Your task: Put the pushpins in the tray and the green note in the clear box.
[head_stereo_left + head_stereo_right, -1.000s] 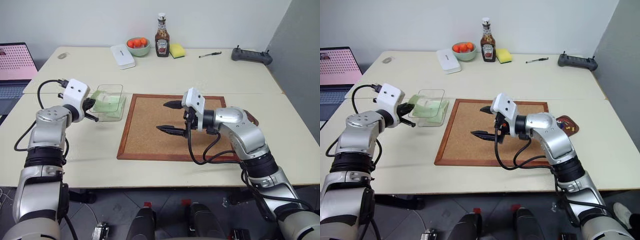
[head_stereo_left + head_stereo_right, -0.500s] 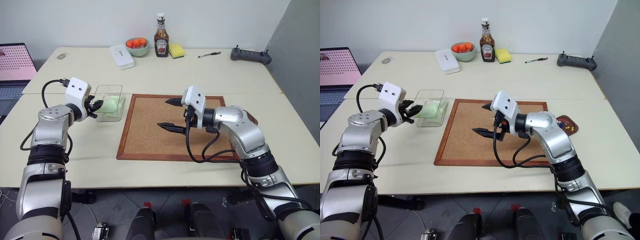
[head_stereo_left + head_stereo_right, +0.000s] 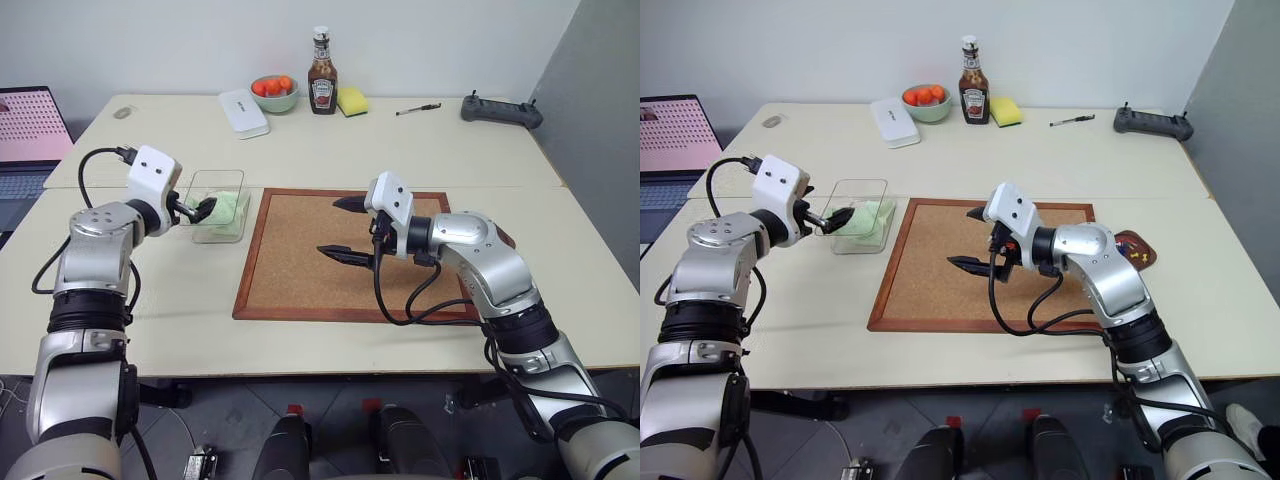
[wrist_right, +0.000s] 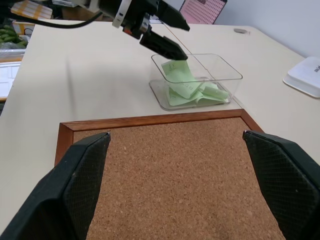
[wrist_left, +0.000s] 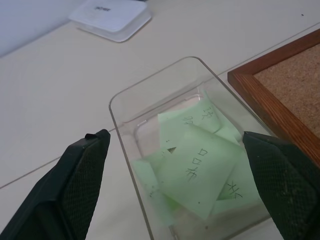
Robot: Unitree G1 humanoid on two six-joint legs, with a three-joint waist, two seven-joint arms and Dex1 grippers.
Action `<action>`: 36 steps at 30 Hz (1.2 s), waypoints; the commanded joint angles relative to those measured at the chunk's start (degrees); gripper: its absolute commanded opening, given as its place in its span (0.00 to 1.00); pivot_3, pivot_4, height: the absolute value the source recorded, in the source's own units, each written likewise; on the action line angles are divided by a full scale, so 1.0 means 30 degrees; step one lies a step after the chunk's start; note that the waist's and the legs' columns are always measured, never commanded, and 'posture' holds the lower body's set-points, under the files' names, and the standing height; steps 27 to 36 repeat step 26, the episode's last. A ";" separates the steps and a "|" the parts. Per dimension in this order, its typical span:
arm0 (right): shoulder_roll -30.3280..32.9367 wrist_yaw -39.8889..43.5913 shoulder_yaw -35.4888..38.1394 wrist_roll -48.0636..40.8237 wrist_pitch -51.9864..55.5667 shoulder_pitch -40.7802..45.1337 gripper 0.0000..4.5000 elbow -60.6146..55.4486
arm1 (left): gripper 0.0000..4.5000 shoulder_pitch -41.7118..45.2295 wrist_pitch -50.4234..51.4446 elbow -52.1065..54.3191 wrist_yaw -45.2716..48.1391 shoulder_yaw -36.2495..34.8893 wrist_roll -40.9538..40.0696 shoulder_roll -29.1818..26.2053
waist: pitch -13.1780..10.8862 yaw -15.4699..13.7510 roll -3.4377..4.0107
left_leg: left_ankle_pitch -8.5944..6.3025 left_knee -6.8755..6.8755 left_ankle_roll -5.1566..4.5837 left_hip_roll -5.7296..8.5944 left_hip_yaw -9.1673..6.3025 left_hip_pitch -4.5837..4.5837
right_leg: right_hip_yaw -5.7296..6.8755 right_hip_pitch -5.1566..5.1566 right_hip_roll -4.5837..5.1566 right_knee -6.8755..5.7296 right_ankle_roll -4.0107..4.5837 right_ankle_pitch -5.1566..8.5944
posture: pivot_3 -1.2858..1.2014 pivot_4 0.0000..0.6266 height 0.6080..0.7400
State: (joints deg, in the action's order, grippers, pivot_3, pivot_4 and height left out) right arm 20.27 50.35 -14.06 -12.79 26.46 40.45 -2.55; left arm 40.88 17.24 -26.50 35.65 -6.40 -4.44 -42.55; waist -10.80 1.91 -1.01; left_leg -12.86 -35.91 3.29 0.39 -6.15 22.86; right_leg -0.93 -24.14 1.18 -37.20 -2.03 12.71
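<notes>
One clear box (image 5: 150, 100); several green notes (image 5: 197, 172) inside.

Clear box (image 5: 131, 107): transparent glossy plastic, smooth walls. Green notes (image 5: 196, 169) inside: thin matt paper with handwriting. Cork board (image 4: 180, 175): rough grainy cork, smooth brown wood frame. Bench (image 3: 330, 140): matt cream laminate. Fingers (image 5: 80, 187): black, fine cross-hatch texture on the pads. White case (image 3: 245, 112): smooth plastic. Ketchup bottle (image 3: 322, 75): glossy.
</notes>
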 commanded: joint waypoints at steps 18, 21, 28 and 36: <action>-0.0962 -0.5021 0.5584 -0.1011 -0.4866 -0.8274 1.00 -0.2700 | 0.99 -0.8263 0.0079 1.2783 -0.1925 -0.0152 -0.2978 0.5359 | 0.0007 0.0074 -0.0008 | 0.0000 -0.0014 -0.0003 -0.0009 0.0056 -0.0072 | -0.0052 0.0043 0.0005 -0.0021 0.0009 -0.0015 | 0.52 0.24 1.00; -0.1018 -0.5297 0.5543 -0.0948 -0.5237 -0.8492 1.00 -0.2407 | 0.99 -0.9257 -0.0646 1.2580 -0.2044 0.0176 -0.2493 0.5619 | 0.0007 0.0111 -0.0007 | 0.0001 -0.0015 -0.0004 -0.0018 0.0066 -0.0104 | -0.0063 0.0048 -0.0011 -0.0051 0.0016 -0.0013 | 0.52 0.24 1.00; -0.0956 -0.5488 0.5350 -0.0784 -0.5655 -0.8413 1.00 -0.1892 | 0.99 -1.0063 -0.1297 1.2161 -0.2351 0.0150 -0.2252 0.5813 | 0.0007 0.0054 -0.0008 | 0.0003 -0.0024 -0.0007 -0.0014 0.0061 -0.0106 | -0.0059 0.0053 -0.0016 -0.0062 0.0018 -0.0016 | 0.52 0.24 1.00; -0.0956 -0.5488 0.5350 -0.0784 -0.5655 -0.8413 1.00 -0.1892 | 0.99 -1.0063 -0.1297 1.2161 -0.2351 0.0150 -0.2252 0.5813 | 0.0007 0.0054 -0.0008 | 0.0003 -0.0024 -0.0007 -0.0014 0.0061 -0.0106 | -0.0059 0.0053 -0.0016 -0.0062 0.0018 -0.0016 | 0.52 0.24 1.00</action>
